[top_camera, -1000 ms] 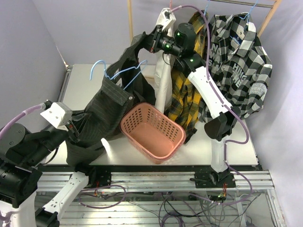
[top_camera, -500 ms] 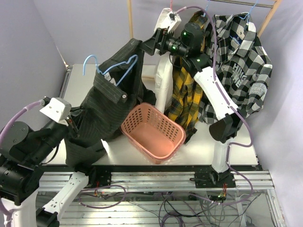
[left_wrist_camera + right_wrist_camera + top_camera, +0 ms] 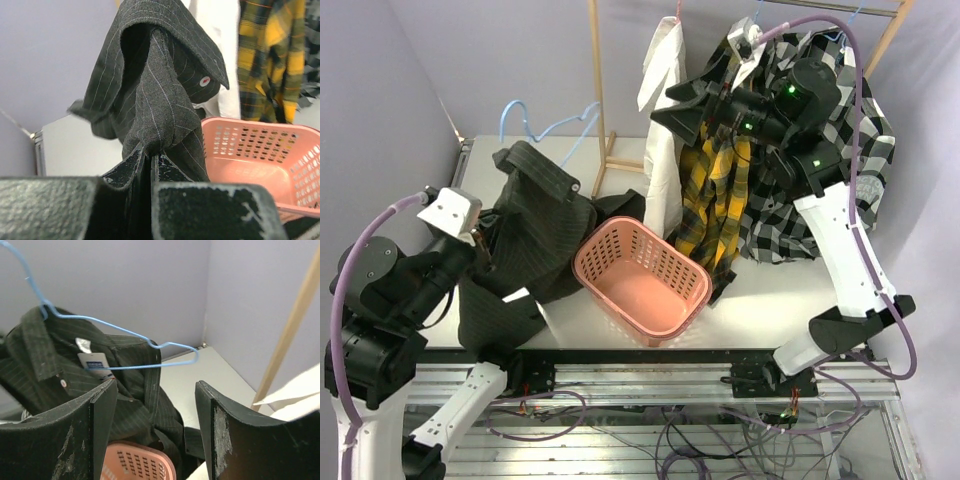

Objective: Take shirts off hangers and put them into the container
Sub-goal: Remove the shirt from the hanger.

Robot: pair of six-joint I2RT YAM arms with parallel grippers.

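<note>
The dark pinstriped shirt (image 3: 535, 225) hangs from my left gripper above the table left of the pink container (image 3: 640, 275). My left gripper (image 3: 480, 238) is shut on a bunched fold of that shirt (image 3: 150, 90), low at its left side. A light blue hanger (image 3: 504, 115) sticks up behind the shirt. In the right wrist view this hanger (image 3: 125, 330) rests at the collar with one shoulder bare. My right gripper (image 3: 672, 107) hangs open in the air beside the white shirt (image 3: 660, 180), holding nothing. The yellow plaid shirt (image 3: 715, 200) and the checked shirt (image 3: 865, 150) hang on the rack.
Wooden rack poles stand at the back, one (image 3: 595, 80) left of the white shirt and one (image 3: 892, 35) at the far right. The table's left edge runs along a purple wall (image 3: 380, 120). The hanging shirts crowd the back right.
My right gripper opened, let go of the dark shirt's shoulder and swung right and a little to the front. The shirt's released side sagged and the hanger sank behind it. The left gripper stayed shut.
</note>
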